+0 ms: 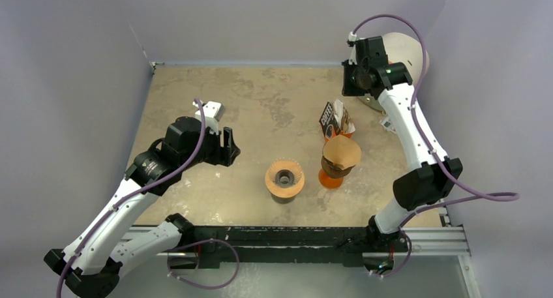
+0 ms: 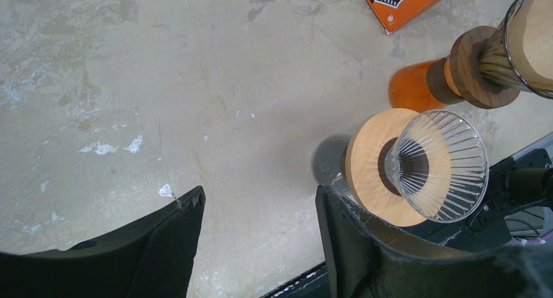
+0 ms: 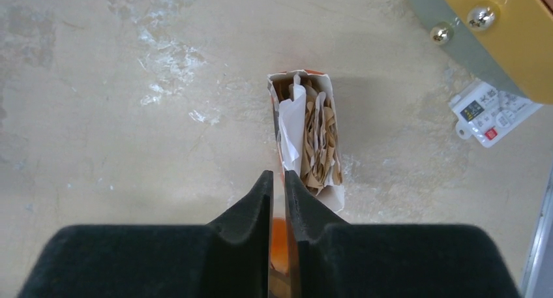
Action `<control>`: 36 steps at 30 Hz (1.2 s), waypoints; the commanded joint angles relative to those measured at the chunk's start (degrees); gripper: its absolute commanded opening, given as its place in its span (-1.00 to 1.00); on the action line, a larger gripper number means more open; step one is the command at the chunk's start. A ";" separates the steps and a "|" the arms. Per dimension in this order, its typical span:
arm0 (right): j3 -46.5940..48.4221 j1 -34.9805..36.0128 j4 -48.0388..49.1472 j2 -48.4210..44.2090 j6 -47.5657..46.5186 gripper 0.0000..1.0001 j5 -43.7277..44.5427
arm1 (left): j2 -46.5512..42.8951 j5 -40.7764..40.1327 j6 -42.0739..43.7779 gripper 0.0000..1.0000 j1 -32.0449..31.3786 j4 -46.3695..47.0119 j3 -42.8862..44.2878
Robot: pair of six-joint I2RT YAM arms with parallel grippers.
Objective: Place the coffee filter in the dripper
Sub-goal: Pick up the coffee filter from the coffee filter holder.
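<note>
A brown coffee filter (image 1: 342, 151) sits in a glass dripper with a wooden collar (image 2: 475, 66) on an orange stand (image 1: 330, 178). To its left stands a second glass dripper (image 1: 284, 179) with a pale wooden collar (image 2: 368, 164), with nothing inside. The open filter box (image 3: 306, 138), full of brown filters, stands behind them. My right gripper (image 3: 278, 175) hangs high above the box, shut with nothing between its fingers. My left gripper (image 2: 257, 207) is open over bare table, left of the second dripper.
A white round object (image 1: 403, 50) with a gold and grey part (image 3: 502, 30) stands at the back right. A small white device with buttons (image 3: 490, 112) lies beside the box. A black rail (image 1: 293, 236) runs along the near edge. Grey walls close the left, back and right.
</note>
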 commanded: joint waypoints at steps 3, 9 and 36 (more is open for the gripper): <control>0.87 0.41 -0.02 0.55 1.21 -0.43 -1.59 | -0.34 0.40 1.54 0.24 0.29 1.74 0.03; 0.27 0.59 0.53 2.44 1.28 -0.41 -2.11 | -0.36 0.40 1.55 0.24 0.26 1.76 0.03; -2.28 1.14 0.62 5.13 0.15 -0.50 0.60 | -0.08 0.49 1.63 0.24 0.25 1.77 0.03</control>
